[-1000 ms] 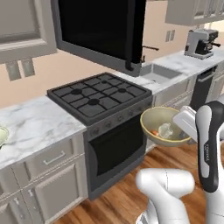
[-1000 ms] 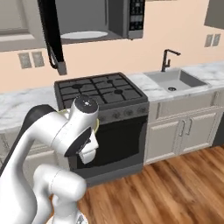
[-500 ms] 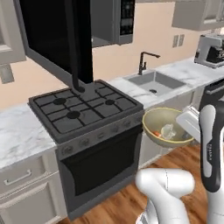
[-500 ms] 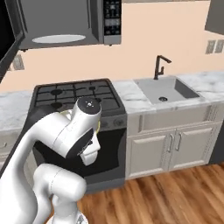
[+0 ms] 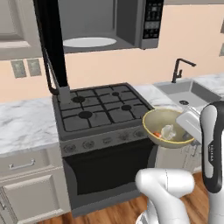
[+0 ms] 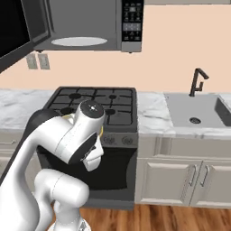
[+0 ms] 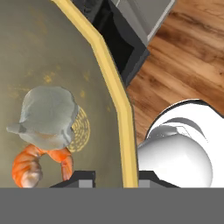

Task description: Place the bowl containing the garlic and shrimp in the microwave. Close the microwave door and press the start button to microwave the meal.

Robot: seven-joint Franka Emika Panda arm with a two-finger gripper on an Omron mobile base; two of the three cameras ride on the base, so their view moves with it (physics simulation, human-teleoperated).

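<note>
Above the stove [image 5: 103, 109], the microwave [image 5: 109, 26] stands open, its white turntable [image 5: 89, 42] bare inside the grey cavity, and its door [image 5: 50, 41] is swung out to the left with the bar handle hanging down near the stove's back left corner. Lower, in front of the stove's right front corner and off the counter, the gripper [image 5: 189, 127] holds the bowl [image 5: 164, 114] in the air by its rim on the side nearest the arm. From the hand view the yellow rim [image 7: 116, 100] runs straight down between the two finger tips, one inside the bowl wall and one outside, so the gripper is clamped on that rim. Inside the bowl the garlic [image 7: 48, 116] lies near the middle of the bottom, with the shrimp [image 7: 35, 164] touching it on the side toward the fingers; the left base view shows the same pair, garlic [image 5: 168, 131] beside shrimp [image 5: 157, 134]. Beyond the bowl's rim the hand view looks down on the oven front and the wood floor [image 7: 183, 57]. To the right of the stove the sink [image 6: 196, 110] and its black tap [image 6: 197, 81] sit in the marble counter [image 6: 151, 115]. From the right base view the arm's elbow covers the bowl, apart from a sliver of yellow rim.
</note>
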